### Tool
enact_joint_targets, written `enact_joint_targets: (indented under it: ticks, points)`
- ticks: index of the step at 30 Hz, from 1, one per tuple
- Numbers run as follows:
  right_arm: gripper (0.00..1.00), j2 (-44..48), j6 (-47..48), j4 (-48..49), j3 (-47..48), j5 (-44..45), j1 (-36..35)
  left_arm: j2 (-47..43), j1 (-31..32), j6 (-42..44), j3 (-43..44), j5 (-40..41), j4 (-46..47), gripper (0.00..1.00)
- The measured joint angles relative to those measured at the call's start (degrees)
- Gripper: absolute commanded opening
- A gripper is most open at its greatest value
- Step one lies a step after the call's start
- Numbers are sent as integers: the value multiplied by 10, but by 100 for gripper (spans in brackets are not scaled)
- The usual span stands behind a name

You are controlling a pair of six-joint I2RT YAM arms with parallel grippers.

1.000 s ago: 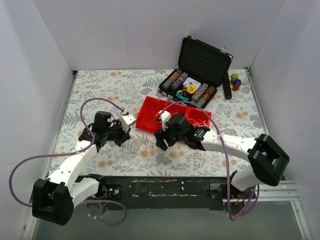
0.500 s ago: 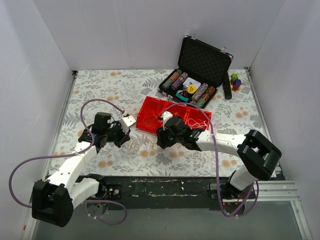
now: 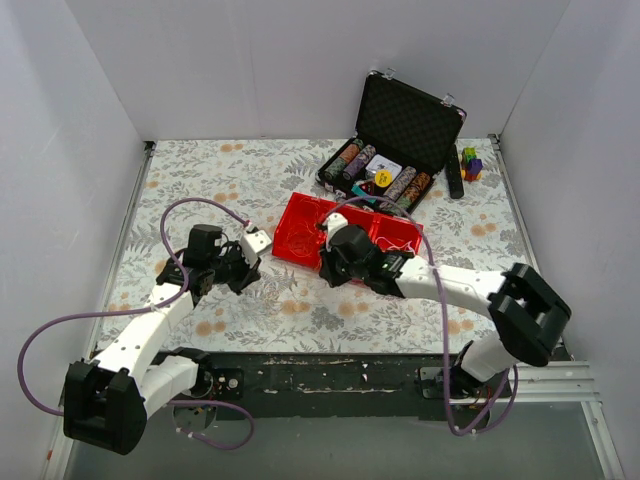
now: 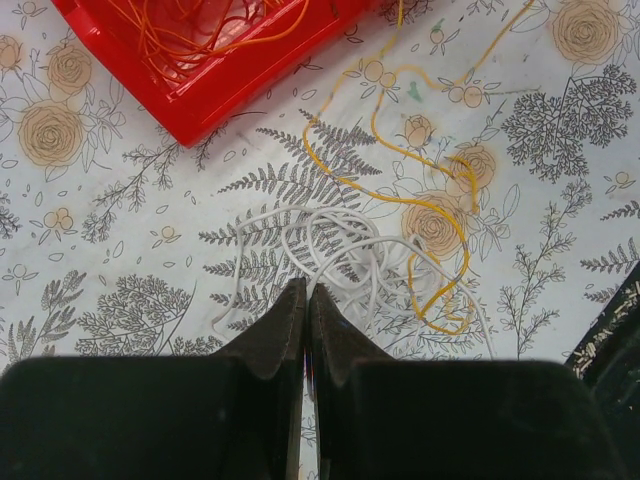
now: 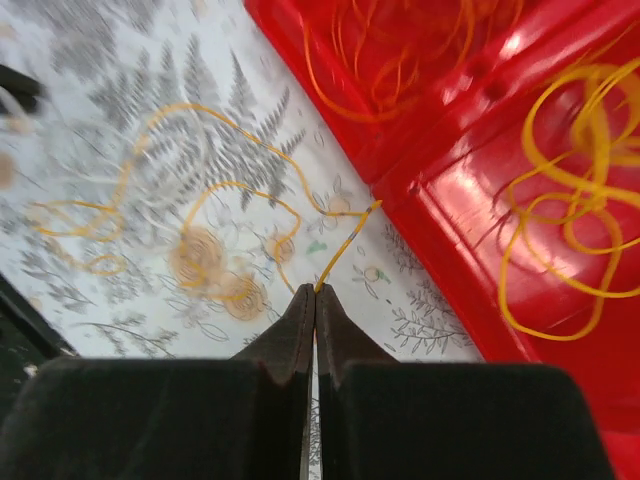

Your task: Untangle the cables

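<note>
A red tray (image 3: 300, 215) lies mid-table with orange cables (image 4: 200, 30) in one compartment, yellow loops (image 5: 580, 230) in the middle one and white cable in the third. Beside it on the floral cloth lie a white cable tangle (image 4: 300, 235) and a long yellow cable (image 4: 440, 215). My left gripper (image 4: 305, 290) is shut, and a white strand runs into its tips. My right gripper (image 5: 316, 290) is shut on the yellow cable (image 5: 345, 245) just off the tray's rim (image 5: 470, 190). From above, the left gripper (image 3: 250, 272) sits left of the tray and the right gripper (image 3: 326, 268) at its front edge.
An open black case (image 3: 410, 120) holding poker chips (image 3: 385, 175) stands behind the tray at the back right. A black remote (image 3: 453, 172) and small coloured blocks (image 3: 470, 163) lie beside it. White walls enclose the table on three sides.
My right gripper has closed from wide open onto the yellow cable, and its arm has shifted slightly toward the tray. The left arm has stayed still.
</note>
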State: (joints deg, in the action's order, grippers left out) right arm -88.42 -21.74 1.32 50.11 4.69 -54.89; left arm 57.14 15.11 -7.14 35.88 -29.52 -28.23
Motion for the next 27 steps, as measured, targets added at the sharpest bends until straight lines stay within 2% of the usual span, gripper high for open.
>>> enact_joint_targets:
  ticks: [3, 7, 9, 10, 13, 19, 27]
  points:
    - [1, 69, 31, -38, 39, 28, 0, 0, 0, -4, 0, 1, 4, 0]
    - [1, 161, 85, -59, 149, 88, 0, 0, 0, -1, -9, 10, 11, 0]
    - [1, 204, 116, -55, 196, 126, 0, 0, 0, 9, -19, 25, 14, 0]
    - [1, 257, 154, -47, 223, 176, 0, 0, 0, 24, -38, 46, 18, 0]
    - [1, 293, 188, -42, 225, 222, 0, 0, 0, 40, -57, 66, 20, 0]
    - [1, 322, 263, -44, 229, 299, 1, -3, 0, 85, -101, 110, 32, 0]
    - [1, 320, 330, -46, 264, 354, 2, 3, 0, 119, -121, 153, 59, 0]
